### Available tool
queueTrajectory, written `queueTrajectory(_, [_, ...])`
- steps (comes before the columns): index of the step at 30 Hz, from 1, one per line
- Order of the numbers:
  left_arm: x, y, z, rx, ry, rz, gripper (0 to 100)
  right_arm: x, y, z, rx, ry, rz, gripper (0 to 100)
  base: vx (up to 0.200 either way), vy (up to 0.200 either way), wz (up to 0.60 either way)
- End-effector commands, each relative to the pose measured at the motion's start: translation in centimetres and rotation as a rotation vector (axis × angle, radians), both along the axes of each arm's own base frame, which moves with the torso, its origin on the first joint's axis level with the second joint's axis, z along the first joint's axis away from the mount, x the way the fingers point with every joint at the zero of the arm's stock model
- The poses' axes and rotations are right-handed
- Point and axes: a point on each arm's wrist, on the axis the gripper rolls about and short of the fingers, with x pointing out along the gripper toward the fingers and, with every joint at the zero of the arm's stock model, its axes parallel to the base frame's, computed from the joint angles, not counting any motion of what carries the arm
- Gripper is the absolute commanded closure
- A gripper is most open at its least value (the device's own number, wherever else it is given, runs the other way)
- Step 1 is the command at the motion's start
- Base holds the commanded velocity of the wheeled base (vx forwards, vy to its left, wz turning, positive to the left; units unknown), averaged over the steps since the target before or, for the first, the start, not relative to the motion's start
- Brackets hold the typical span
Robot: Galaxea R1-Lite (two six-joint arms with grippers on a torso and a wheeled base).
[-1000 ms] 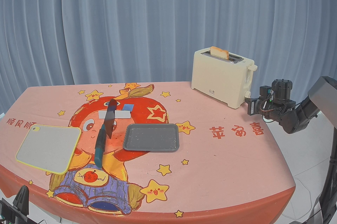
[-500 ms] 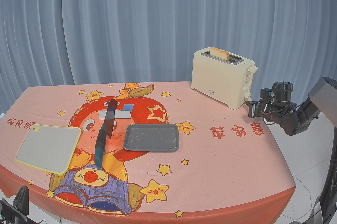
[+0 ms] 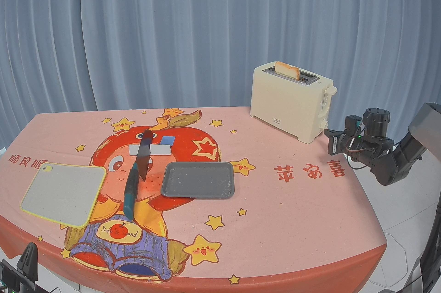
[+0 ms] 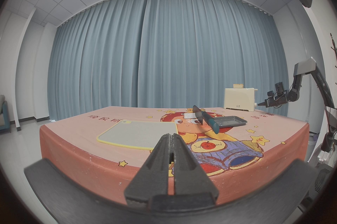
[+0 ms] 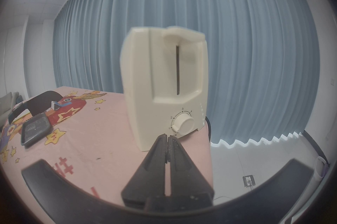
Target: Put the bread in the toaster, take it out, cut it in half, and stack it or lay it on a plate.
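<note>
Black left claw (image 4: pixel 172 140), pinched together on nothing, hangs far left of the toaster (image 3: pixel 289 108), off the near edge of the surface (image 3: pixel 294 211). Nearer the toaster lie a matte grey cutting board (image 3: pixel 64 193) with yellow rounded rim, a dark-bladed, teal-handled knife (image 3: pixel 144 156), then a shallow dark grey plate (image 3: pixel 198 180), bare. Toaster: smooth cream plastic, boxy. Golden-crusted bread (image 3: pixel 287 69) stands in its slot, seemingly popped up, so loading looks done; lifting out, halving and plating remain. Right claw (image 5: pixel 167 140), closed up and empty, sits just right of the toaster, facing its dial end.
</note>
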Motion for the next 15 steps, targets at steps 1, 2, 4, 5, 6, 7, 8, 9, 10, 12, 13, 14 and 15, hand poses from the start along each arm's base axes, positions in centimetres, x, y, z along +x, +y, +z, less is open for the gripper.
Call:
queueTrajectory(1, [0.0,0.0,-0.5,0.000,0.003,0.001,100,-4.0,0.5,2.3,0.013,-0.092,0.024,100,0.000,0.000,0.00])
queueTrajectory(2, [0.0,0.0,-0.5,0.000,0.001,0.001,100,-4.6,0.5,2.7,0.018,-0.113,0.027,100,0.000,0.000,0.00])
queueTrajectory(4, [0.0,0.0,-0.5,0.000,0.001,0.001,100,-5.8,0.3,3.3,0.028,-0.168,0.028,100,0.000,0.000,0.00])
queueTrajectory(5, [0.0,0.0,-0.5,0.000,0.001,0.001,100,-6.4,0.3,3.5,0.033,-0.192,0.029,100,0.000,0.000,0.00])
queueTrajectory(6, [0.0,0.0,-0.5,0.000,0.001,0.001,100,-6.9,0.2,3.7,0.039,-0.221,0.032,100,0.000,0.000,0.00])
queueTrajectory(7, [0.0,0.0,-0.5,0.000,0.001,0.001,100,-7.4,0.2,3.8,0.042,-0.243,0.035,100,0.000,0.000,0.00])
queueTrajectory(8, [0.0,0.0,-0.5,0.000,0.001,0.001,100,-7.8,0.2,3.7,0.047,-0.257,0.039,100,0.000,0.000,0.00])
queueTrajectory(9, [0.0,0.0,-0.5,0.000,0.001,0.001,100,-8.4,0.3,3.5,0.051,-0.271,0.051,100,0.000,0.000,0.00])
queueTrajectory(10, [0.0,0.0,-0.5,0.000,0.001,0.001,100,-8.8,0.4,3.2,0.054,-0.278,0.057,100,0.000,0.000,0.00])
queueTrajectory(12, [0.0,0.0,-0.5,0.000,0.001,0.001,100,-9.4,0.4,3.2,0.061,-0.310,0.061,100,0.000,0.000,0.00])
queueTrajectory(13, [0.0,0.0,-0.5,0.000,0.001,0.001,100,-9.7,0.4,3.0,0.061,-0.303,0.061,100,0.000,0.000,0.00])
queueTrajectory(14, [0.0,0.0,-0.5,0.000,0.001,0.001,100,-10.0,0.3,2.9,0.063,-0.293,0.059,100,0.000,0.000,0.00])
queueTrajectory(15, [0.0,0.0,-0.5,0.000,0.001,0.000,100,-10.2,0.3,2.8,0.063,-0.281,0.060,100,0.000,0.000,0.00])
